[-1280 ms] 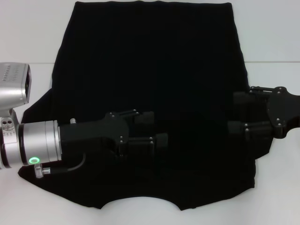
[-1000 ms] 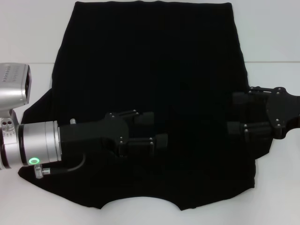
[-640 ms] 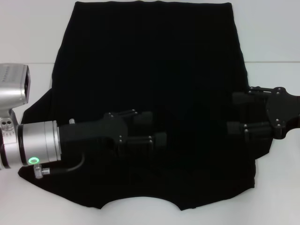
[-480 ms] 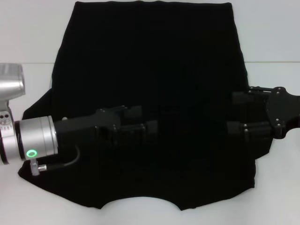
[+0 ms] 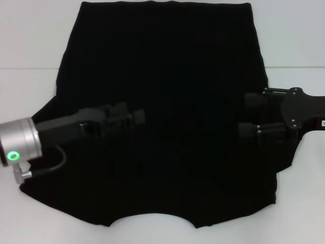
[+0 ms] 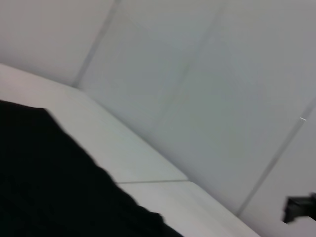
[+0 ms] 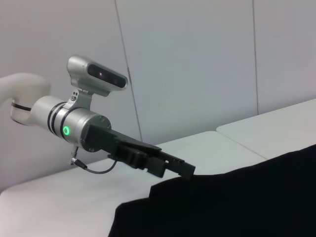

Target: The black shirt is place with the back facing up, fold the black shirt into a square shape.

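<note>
Shirt first: the black shirt [image 5: 162, 101] is the biggest thing, and it lies spread out flat on the white table [image 5: 30, 101]. It covers most of the table top. The neck curve sits at the near edge, close to the robot, and the straight hem is at the far edge. One short sleeve pokes out on the left side and one on the right. No letters show on the side that faces up.

Next is the left arm. Its silver wrist has a small green light [image 5: 11, 155] on it. The left gripper [image 5: 134, 117] reaches in from the left and is over the left half of the shirt. In the right wrist view the left gripper [image 7: 182, 169] hangs in the air well above the cloth, with a camera box [image 7: 96, 74] on top of the arm. I cannot tell how far its jaws are apart, and it does not seem to hold anything.

The right gripper [image 5: 249, 114] comes in from the right, over the right edge of the shirt by the sleeve. Its two fingers [image 5: 254, 99] are spread apart with a gap between them, and they grip nothing.
</note>
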